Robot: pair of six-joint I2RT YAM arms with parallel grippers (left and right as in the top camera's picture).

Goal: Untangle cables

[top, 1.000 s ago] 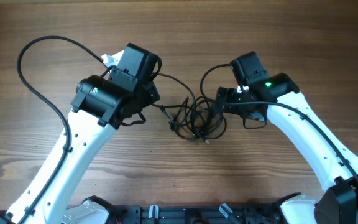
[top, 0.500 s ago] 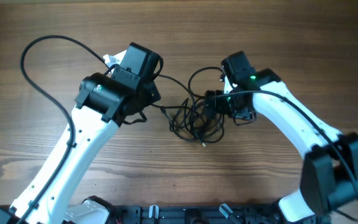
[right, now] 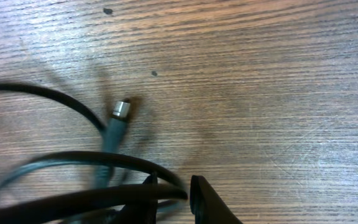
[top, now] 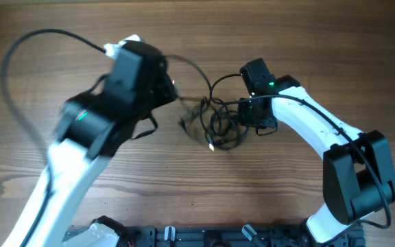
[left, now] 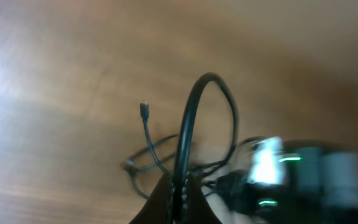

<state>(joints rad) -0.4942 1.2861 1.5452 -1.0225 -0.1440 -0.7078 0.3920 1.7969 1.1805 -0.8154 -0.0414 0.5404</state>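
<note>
The cables (top: pixel 214 125), thin black cords knotted into one loose tangle, lie at the centre of the desk (top: pixel 321 41), with a small metal-tipped plug (right: pixel 120 111) resting on the wood beside the strands. The left hand (left: pixel 180 188), blurred, at the tangle's left edge, has its fingers together on one strand that arches out of them in a loop. The right hand (right: pixel 173 190), at the tangle's right edge, has a strand in the narrowing gap between its closing fingers.

We saw black cables (right: pixel 73 158) looped on the wood table (right: pixel 260 93), one silver-tipped plug (right: pixel 118 109) lying flat, one cable running between the right gripper (right: pixel 173 185) fingertips.
</note>
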